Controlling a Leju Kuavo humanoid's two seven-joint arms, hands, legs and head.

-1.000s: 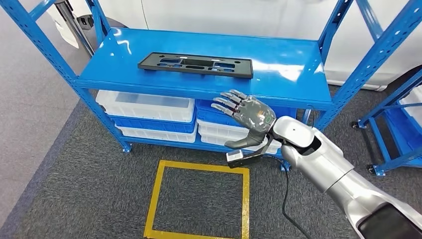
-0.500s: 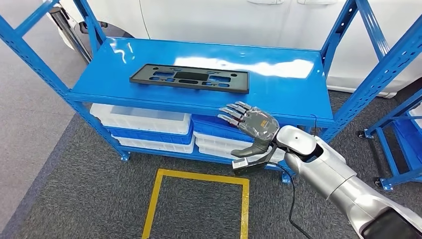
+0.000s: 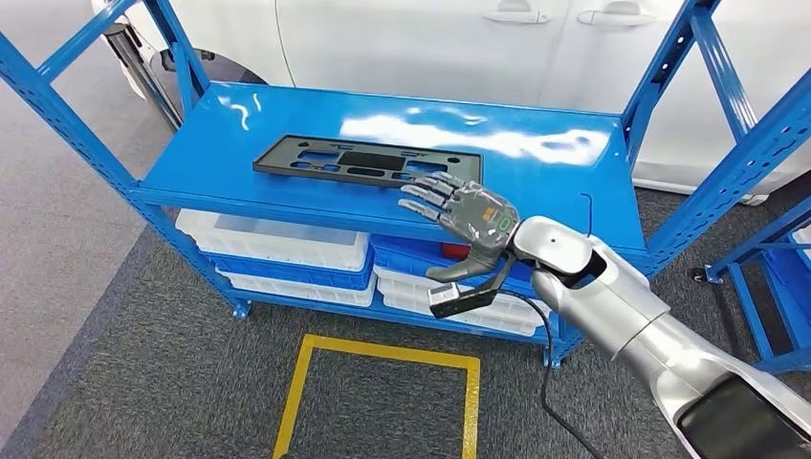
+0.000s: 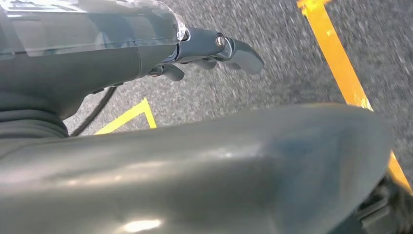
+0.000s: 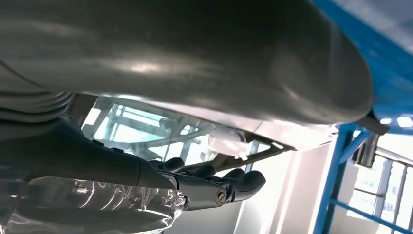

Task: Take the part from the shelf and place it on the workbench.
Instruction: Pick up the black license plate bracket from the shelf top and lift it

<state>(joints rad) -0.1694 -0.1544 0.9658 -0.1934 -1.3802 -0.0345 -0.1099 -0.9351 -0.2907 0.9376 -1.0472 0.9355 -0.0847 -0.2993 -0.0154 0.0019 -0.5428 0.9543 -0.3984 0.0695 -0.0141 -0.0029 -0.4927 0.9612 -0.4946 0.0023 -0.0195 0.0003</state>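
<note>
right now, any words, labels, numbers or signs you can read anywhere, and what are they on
None can be read.
Right hand: a small green mark on its back, too small to read.
Black part on the blue shelf: cut-outs, no lettering visible.
White bins below: no readable labels.
Yellow floor tape: a plain outline, no text.

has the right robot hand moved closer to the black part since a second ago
Yes. The right robot hand has moved a little, staying at about the same height, its fingertips now near the black part. The camera shifted too.
</note>
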